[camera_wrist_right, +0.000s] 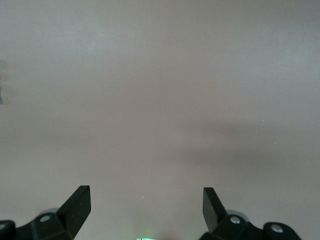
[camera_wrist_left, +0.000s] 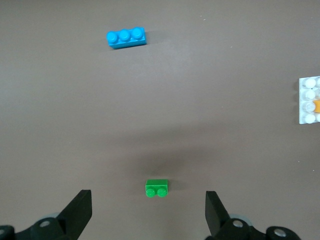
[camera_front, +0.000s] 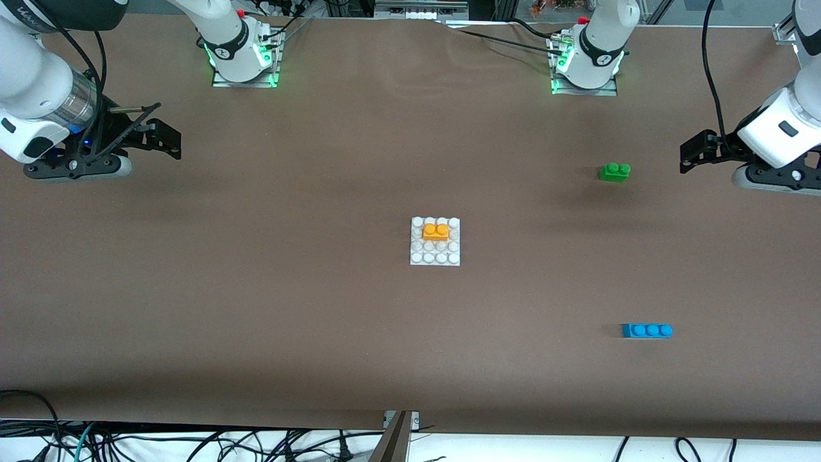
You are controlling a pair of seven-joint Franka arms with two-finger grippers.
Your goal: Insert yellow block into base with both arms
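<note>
The yellow block (camera_front: 436, 231) sits with its studs up on the white base (camera_front: 435, 258), in the rows farther from the front camera. The base lies flat at the middle of the table. In the left wrist view only an edge of the base (camera_wrist_left: 309, 100) and a sliver of the yellow block (camera_wrist_left: 317, 106) show. My left gripper (camera_front: 689, 154) hangs open and empty at the left arm's end of the table, beside the green brick. My right gripper (camera_front: 168, 138) hangs open and empty at the right arm's end, over bare table. Both are well away from the base.
A green two-stud brick (camera_front: 614, 171) lies between the base and the left gripper, and it shows between that gripper's fingers (camera_wrist_left: 157, 188). A blue three-stud brick (camera_front: 647, 330) lies nearer the front camera toward the left arm's end (camera_wrist_left: 126, 37). Brown cloth covers the table.
</note>
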